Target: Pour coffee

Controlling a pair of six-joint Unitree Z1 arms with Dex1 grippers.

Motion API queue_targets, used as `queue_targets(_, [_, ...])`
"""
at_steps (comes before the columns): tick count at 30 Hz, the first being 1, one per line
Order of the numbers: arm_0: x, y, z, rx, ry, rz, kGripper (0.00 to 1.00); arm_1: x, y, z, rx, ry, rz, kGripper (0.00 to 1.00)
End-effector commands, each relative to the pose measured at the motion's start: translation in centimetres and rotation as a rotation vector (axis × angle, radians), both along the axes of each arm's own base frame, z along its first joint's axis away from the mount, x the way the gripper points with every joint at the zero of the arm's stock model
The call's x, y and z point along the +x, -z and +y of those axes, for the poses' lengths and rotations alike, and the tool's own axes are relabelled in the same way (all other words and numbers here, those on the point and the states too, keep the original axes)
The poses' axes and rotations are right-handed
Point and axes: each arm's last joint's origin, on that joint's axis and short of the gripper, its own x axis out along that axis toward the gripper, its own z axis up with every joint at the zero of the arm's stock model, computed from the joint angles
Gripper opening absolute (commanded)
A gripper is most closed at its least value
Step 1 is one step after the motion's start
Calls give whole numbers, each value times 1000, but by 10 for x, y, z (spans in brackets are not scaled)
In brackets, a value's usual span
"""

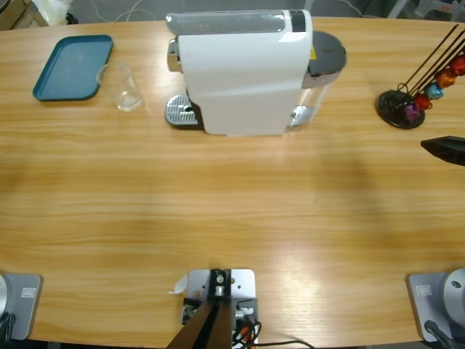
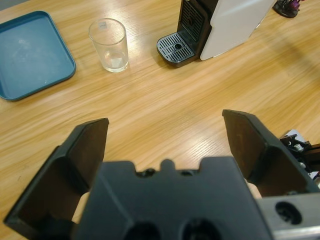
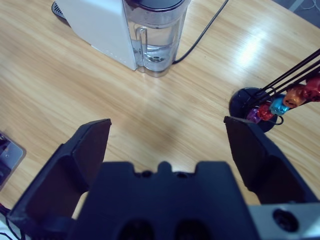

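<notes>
**A:** One glass tumbler [image 2: 109,45] is all the task has to show — I see no amber layer in it, so the coffee looks not yet made. It stands well ahead of the left pincer [image 2: 165,142], slightly to its left, between the blue tray [image 2: 30,55] and the drip grate [image 2: 176,47] of the white coffee machine [image 1: 243,73].

**B:** And the pincers?

**A:** Both spread wide, holding nothing. The right pincer [image 3: 167,145] hovers over bare bench [image 1: 232,211] with the capsule stand [image 3: 260,107] just ahead to its right.

**B:** What might go wrong?

**A:** Thin glass is slick — a skewed grip could tip it or knock it into the tray. Set off-centre on the grate, it would miss the stream.

**B:** Do the views differ?

**A:** Only the right wrist view shows the machine's cord; the high view shows just one dark pincer tip at its right edge.
</notes>
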Motion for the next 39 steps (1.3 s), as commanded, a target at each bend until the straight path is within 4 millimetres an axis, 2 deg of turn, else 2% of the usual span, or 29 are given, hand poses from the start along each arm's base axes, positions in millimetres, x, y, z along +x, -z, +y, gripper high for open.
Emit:
queue_targets(1, [-4,6,2,0,12,14,1000,-1,7,-3,-29,12,-5,996])
queue_targets(6, [-2,6,1,6,-3,19,1000,-1,7,-3,-29,13,-5,996])
queue_targets(9, [7,-14,-4,-22,-13,-21,1000,-1,7,-3,-30,11,-1,996])
queue_targets(12, [33,-43,-21,-43,-16,-18,996,3,5,0,-48,10,21,1000])
queue_targets(18, [95,-71,-65,-128,-2,131,1000,-6,5,-7,-27,6,-1,1000])
queue_targets(22, [150,-82,-90,-315,-28,334,1000,-9,4,-9,-18,4,-12,1000])
queue_targets(25, [183,-75,-106,-335,-59,391,1000,-9,5,-9,-20,5,-11,1000])
queue_targets(29, [217,-49,-122,-311,-89,468,998,-7,6,-7,-20,5,-12,1000])
queue_targets(32, [239,-34,-136,-311,-71,516,991,-6,6,-6,-24,6,-8,1000])
queue_targets(39, [277,-23,-159,-358,-51,556,977,-5,6,-6,-25,6,-6,1000])
